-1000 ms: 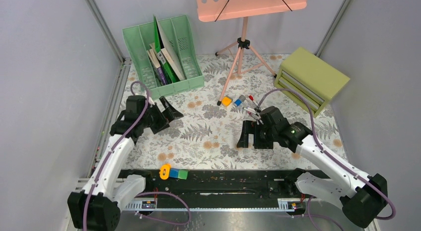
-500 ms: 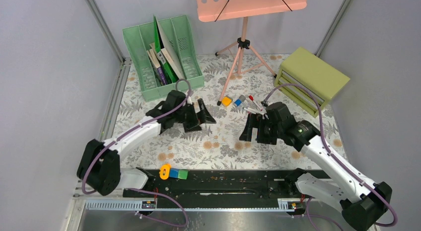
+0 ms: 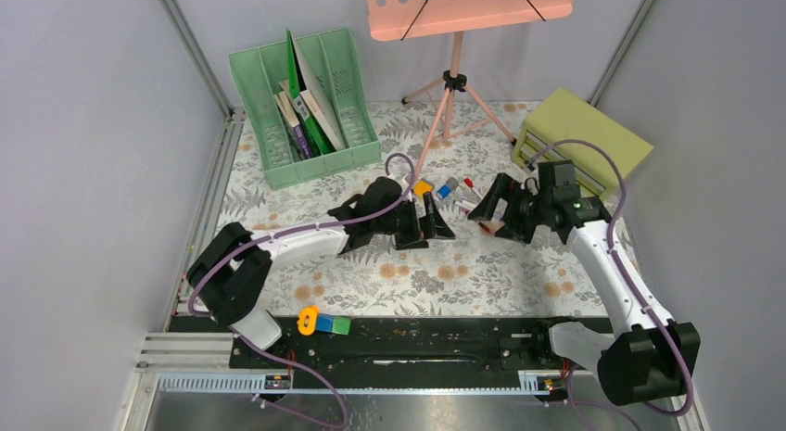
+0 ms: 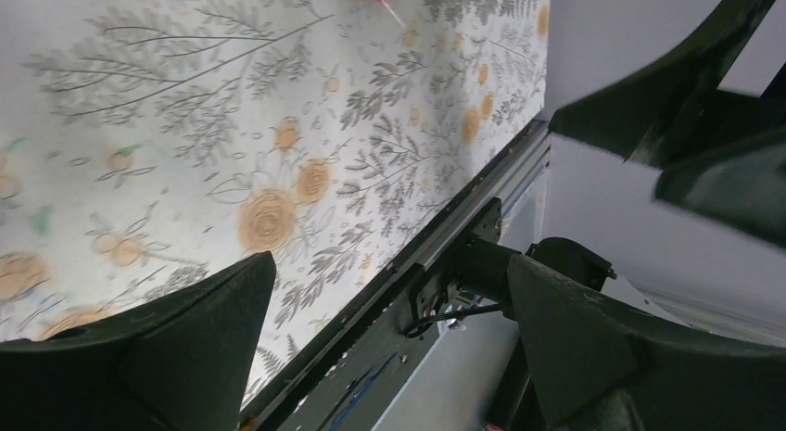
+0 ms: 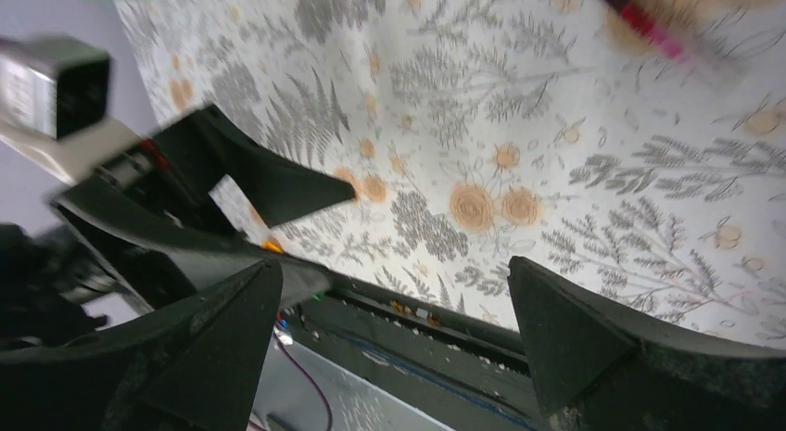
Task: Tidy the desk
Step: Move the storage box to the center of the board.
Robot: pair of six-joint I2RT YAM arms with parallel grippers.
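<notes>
The desk (image 3: 389,269) is a fern-and-flower cloth framed by rails. My left gripper (image 3: 436,221) hangs open above its middle, just in front of an orange block (image 3: 424,187) and a small blue-grey piece (image 3: 448,188). My right gripper (image 3: 496,209) is open too, right of the left one, over loose pens (image 3: 488,226) and beside a red pen (image 3: 470,183). In the left wrist view the gripper (image 4: 389,329) holds nothing over the desk (image 4: 185,125). The right wrist view shows its gripper (image 5: 394,338) empty above the desk (image 5: 556,125), with a red pen (image 5: 644,23) at the top.
A green file rack (image 3: 306,102) with books stands back left. An olive drawer box (image 3: 579,144) sits back right, close behind my right arm. A pink music stand (image 3: 454,79) straddles the back centre. Small orange, blue and green pieces (image 3: 322,322) lie on the front rail.
My left arm has swept right from beside the file rack to the desk's middle. My right gripper has moved back and right toward the pens and drawer box. Both stayed open.
</notes>
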